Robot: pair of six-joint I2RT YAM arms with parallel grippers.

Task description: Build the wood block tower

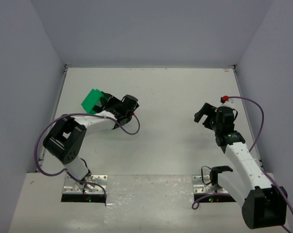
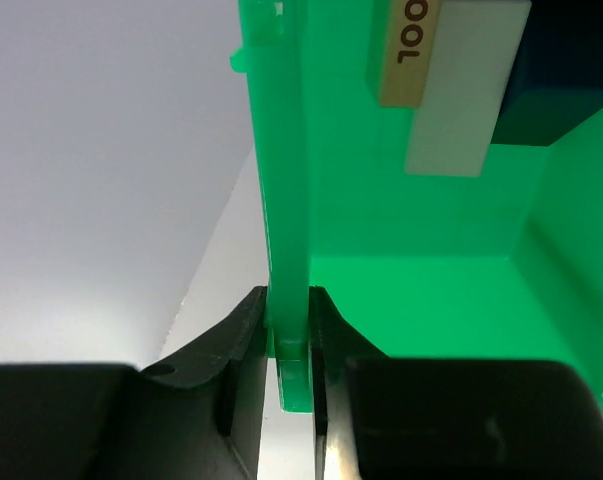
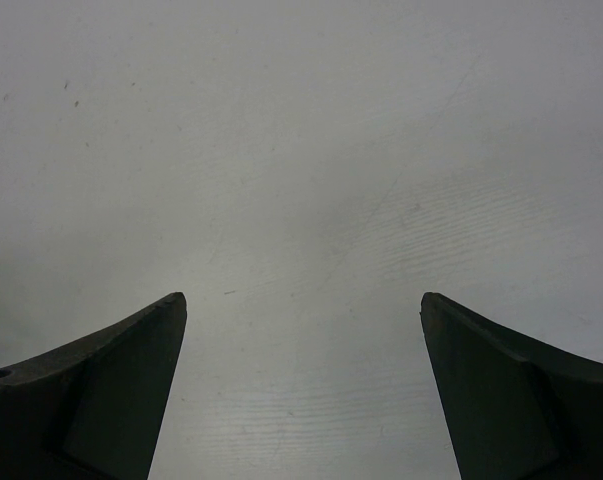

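My left gripper (image 1: 106,103) is shut on one wall of the green plastic bin (image 1: 93,100) at the back left of the table. In the left wrist view the gripper (image 2: 289,330) pinches that upright green wall (image 2: 281,200). Inside the bin lie a white slab (image 2: 461,90), a tan piece with printed letters (image 2: 403,50) and a dark blue piece (image 2: 561,100). No stacked tower shows in any view. My right gripper (image 1: 202,115) is open and empty at the right; its wrist view (image 3: 303,310) shows only bare table between the fingers.
A small red fitting sits on the right arm's cable, behind the right gripper. Purple cables loop from both arms. Grey walls close the table (image 1: 170,141) on the left, back and right.
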